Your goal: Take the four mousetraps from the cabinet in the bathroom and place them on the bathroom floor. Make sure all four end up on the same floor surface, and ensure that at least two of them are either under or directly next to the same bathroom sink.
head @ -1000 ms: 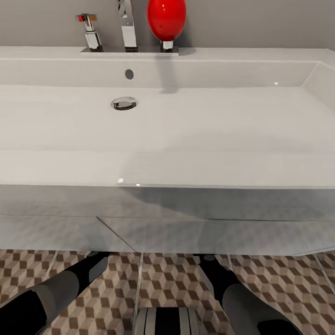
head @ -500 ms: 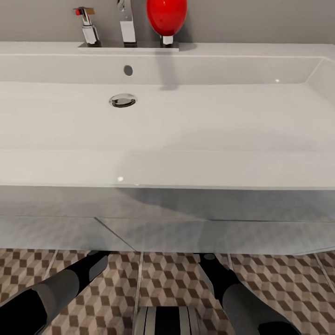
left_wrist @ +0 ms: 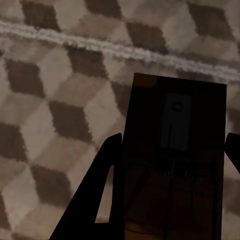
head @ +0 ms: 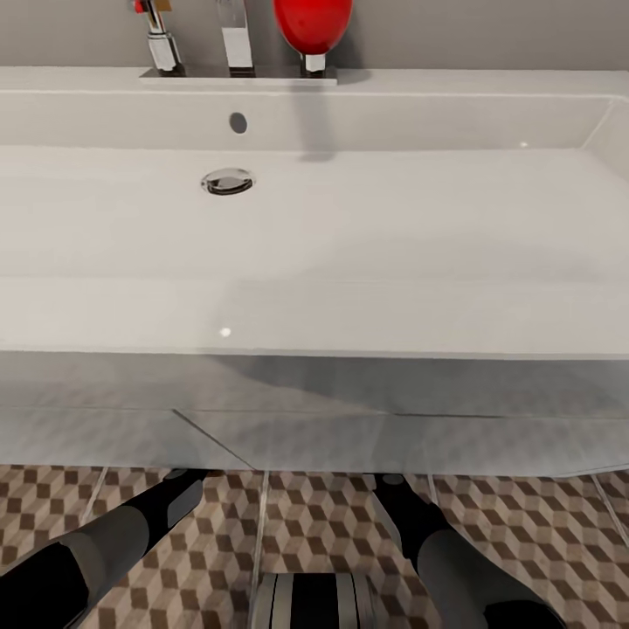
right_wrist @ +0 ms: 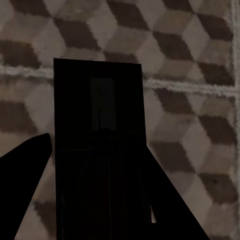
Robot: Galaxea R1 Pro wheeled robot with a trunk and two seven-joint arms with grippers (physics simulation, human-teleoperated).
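While under the sink front edge, close above the bathroom floor: left gripper clasping a mousetrap; right gripper clasping another mousetrap.

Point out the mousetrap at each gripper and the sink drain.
left mousetrap (left_wrist: 172,150): left wrist view, on its dark flat body between the fingers.
right mousetrap (right_wrist: 100,140): right wrist view, on its dark flat body.
sink drain (head: 227,182): head view, on the chrome ring in the basin.
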